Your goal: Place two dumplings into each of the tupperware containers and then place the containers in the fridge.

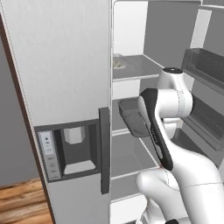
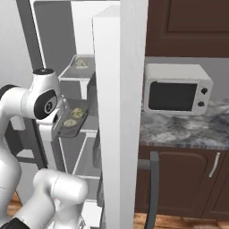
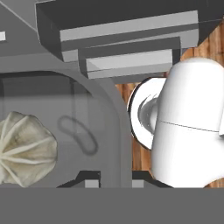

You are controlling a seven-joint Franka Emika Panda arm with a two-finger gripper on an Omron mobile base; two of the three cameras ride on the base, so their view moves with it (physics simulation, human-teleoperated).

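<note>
While the fridge (image 1: 65, 65) stands open, the views read as follows:

Left base view: the dark grey tupperware container (image 1: 133, 117) hangs inside the fridge opening, between two pale shelves, just past the closed door's dark handle edge; the arm's elbow covers its right end. Free room lies below it — bare shelf.
Upper shelf: a second container (image 1: 119, 64) with a pleated lump sits at its left end.
Right base view: two dumplings (image 2: 74, 117) lie in the grey tray, beside the white door edge.
Hand view: gripper (image 3: 113, 183) clamped narrowly on the tray's rim; one pleated beige dumpling (image 3: 24, 148) on the smooth grey floor — rounded corner close to the fingertips.
</note>
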